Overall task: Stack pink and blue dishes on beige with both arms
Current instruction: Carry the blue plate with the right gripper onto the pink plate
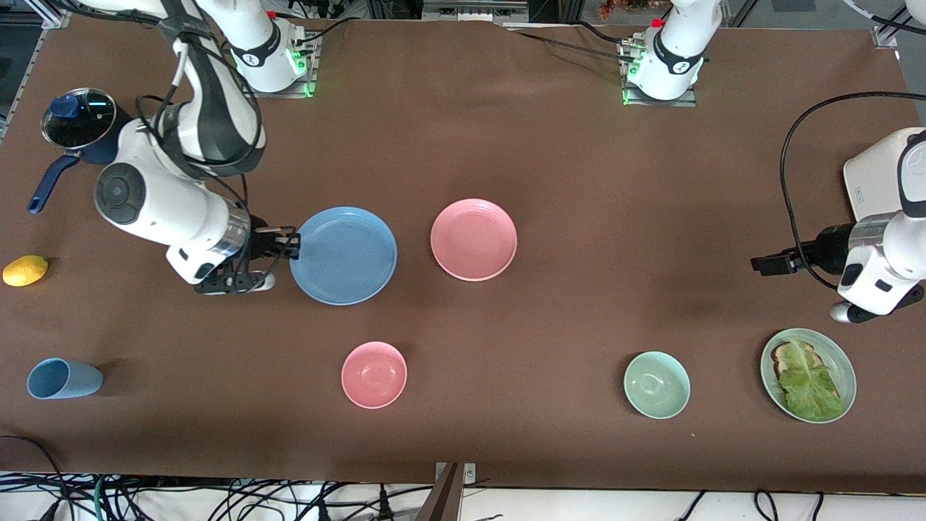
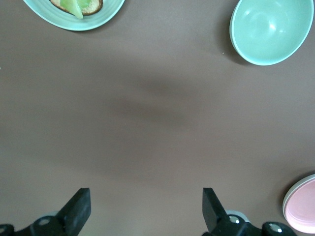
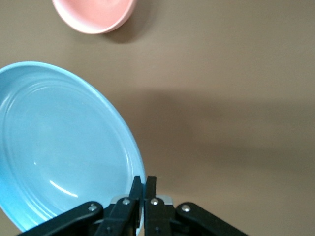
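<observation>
Over the table, right gripper pinches blue plate; left gripper spread, half cropped.

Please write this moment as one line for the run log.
right pincer: shut on blue plate rim | left pincer: open, over bare table, waiting | pink plate: untouched

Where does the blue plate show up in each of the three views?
Front view: the blue plate lies beside the pink plate, its rim pinched by the right end effector.
Left wrist view: not in it.
Right wrist view: the blue plate fills one side, its rim clamped between the fingers.
Shared landmark: the pink bowl, seen in front and right wrist views.
</observation>
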### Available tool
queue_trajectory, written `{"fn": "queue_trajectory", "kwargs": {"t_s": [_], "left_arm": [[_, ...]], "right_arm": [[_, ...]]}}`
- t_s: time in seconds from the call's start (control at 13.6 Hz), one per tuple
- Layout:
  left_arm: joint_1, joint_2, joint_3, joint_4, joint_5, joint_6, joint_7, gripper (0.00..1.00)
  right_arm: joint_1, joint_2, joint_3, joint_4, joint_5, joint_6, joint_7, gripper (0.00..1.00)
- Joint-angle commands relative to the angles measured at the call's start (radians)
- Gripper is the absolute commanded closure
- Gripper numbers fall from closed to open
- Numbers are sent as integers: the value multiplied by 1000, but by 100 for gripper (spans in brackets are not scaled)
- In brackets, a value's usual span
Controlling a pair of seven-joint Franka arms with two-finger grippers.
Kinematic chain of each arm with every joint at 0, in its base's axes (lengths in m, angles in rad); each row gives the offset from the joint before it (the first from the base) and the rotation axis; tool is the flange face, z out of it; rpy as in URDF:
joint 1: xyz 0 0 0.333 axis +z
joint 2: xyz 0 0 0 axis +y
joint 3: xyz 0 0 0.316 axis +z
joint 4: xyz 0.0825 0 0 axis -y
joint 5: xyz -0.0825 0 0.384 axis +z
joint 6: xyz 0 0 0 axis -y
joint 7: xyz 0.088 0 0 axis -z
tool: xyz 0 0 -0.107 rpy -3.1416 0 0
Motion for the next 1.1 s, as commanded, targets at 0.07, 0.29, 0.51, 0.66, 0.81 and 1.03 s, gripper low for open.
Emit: {"fn": "queue_trajectory", "kwargs": {"t_s": [0.07, 0.29, 0.51, 0.66, 0.81, 1.03], "left_arm": [[-100, -140, 120, -73, -28, 0, 15, 0], [-313, -270, 370, -170, -118, 23, 135, 0], [-491, -399, 571, -263, -148, 36, 312, 0], [-554, -441, 635, -266, -146, 38, 371, 0], [-579, -465, 639, -257, -135, 58, 375, 0], [-597, -482, 641, -249, -126, 104, 377, 0]], "right_arm": [[151, 100, -30, 97, 11, 17, 215, 100], [235, 154, -30, 111, 11, 111, 356, 100], [301, 180, -30, 114, 6, 174, 460, 100], [329, 180, -30, 113, 5, 174, 493, 100], [351, 187, -31, 107, 3, 174, 511, 100], [381, 188, -43, 65, 3, 206, 520, 100]]}}
